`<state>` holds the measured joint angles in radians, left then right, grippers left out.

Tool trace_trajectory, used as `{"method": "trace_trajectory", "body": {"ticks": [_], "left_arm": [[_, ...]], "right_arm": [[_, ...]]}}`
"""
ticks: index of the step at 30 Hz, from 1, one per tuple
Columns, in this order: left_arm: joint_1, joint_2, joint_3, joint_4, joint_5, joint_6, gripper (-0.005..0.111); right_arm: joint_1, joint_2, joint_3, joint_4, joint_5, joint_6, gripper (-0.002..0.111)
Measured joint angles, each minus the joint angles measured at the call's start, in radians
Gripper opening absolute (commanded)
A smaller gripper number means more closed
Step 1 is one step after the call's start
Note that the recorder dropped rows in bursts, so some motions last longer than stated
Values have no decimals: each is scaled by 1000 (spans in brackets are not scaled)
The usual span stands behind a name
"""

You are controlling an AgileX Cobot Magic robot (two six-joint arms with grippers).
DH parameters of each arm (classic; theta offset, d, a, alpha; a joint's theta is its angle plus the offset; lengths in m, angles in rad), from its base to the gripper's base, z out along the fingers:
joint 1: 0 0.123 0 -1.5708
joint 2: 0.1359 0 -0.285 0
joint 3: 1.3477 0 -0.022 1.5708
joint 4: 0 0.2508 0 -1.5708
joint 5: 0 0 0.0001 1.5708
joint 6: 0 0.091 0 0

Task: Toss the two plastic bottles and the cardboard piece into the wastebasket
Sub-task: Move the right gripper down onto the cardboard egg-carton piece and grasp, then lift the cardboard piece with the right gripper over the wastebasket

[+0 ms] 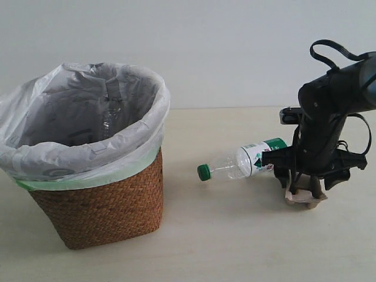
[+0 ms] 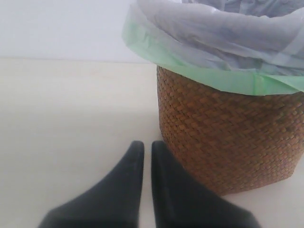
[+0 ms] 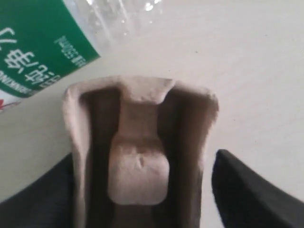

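The shorter clear bottle (image 1: pixel 241 163) with a green cap and green-and-white label (image 3: pixel 38 47) lies on its side on the table. Right beside its base sits the grey-brown cardboard piece (image 1: pixel 305 198). My right gripper (image 1: pixel 304 188) is lowered over it and open. The moulded tray (image 3: pixel 137 156) lies between the fingers, one finger against its wall and the other (image 3: pixel 247 190) a small gap away. The wicker wastebasket (image 1: pixel 100 205) stands at the left with its white bag. A clear bottle (image 1: pixel 108 117) shows inside it. My left gripper (image 2: pixel 144 147) is shut and empty, raised beside the wastebasket (image 2: pixel 228 137).
The pale table top (image 1: pixel 235 235) runs between the wastebasket and the bottle. A plain white wall stands behind. The bag's pale green edge (image 2: pixel 213 78) folds over the basket rim.
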<state>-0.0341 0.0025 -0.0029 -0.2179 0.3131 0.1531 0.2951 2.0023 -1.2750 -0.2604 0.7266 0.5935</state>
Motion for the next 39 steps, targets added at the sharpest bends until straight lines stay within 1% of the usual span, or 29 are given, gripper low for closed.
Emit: {"method": "trace_trajectory", "body": {"ticks": [3,10,14,20,22,23,27,30,31,34,39], "left_arm": [[0,0,0,0,0,0,6],[0,0,0,0,0,0,6],[0,0,0,0,0,0,6],[0,0,0,0,0,0,6],[0,0,0,0,0,0,6],[0,0,0,0,0,0,6],[0,0,0,0,0,0,6],[0,0,0,0,0,0,6],[0,0,0,0,0,0,6],[0,0,0,0,0,0,6],[0,0,0,0,0,0,6]], "right_arm": [[0,0,0,0,0,4,-1],[-1,-2,0,-2,42,-22,0],[-1,-62,30,-2,48,-52,0],[14,-266,226,2,-127,-57,0],[26,-332,291,5,-161,-57,0],[39,-387,359,8,-179,-57,0],[62,-477,452,-3,-192,-57,0],[63,-523,469,-46,-163,-64,0],[63,-545,471,-91,-132,-66,0],[63,-554,471,-136,-113,-69,0],[63,-548,472,-152,-191,-40,0]]}}
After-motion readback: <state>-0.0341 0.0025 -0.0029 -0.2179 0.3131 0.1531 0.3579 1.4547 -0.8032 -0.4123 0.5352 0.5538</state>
